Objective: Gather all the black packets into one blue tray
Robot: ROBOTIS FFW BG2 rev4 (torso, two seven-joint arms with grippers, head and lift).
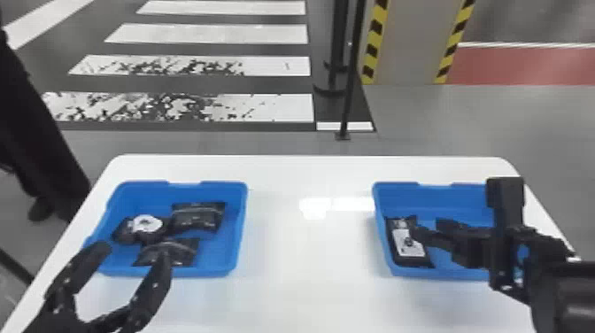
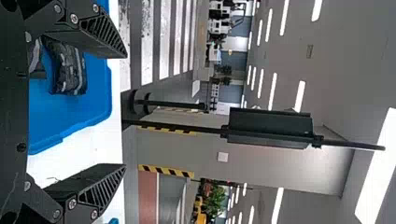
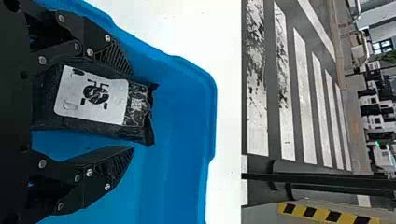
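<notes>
black packet [image 1: 408, 250] in blue tray [image 1: 411, 199], between right gripper's open fingers

- Blue rectangular left tray [image 1: 241, 221] and blue rectangular right tray [image 1: 442, 269]: smooth moulded plastic, faintly satin.
- Flat black packets [image 1: 199, 217] in the left tray: crinkled plastic film, glossy along the folds.
- Flat black oblong packet [image 3: 93, 128] in the right tray: shiny, creased film; its white rectangular label [image 3: 114, 100] appears smooth.
- White tabletop [image 1: 305, 261] with rounded corners: smooth, glossy, reflecting light.
- White floor stripes [image 1: 283, 107]: paint, partly worn and rough.
</notes>
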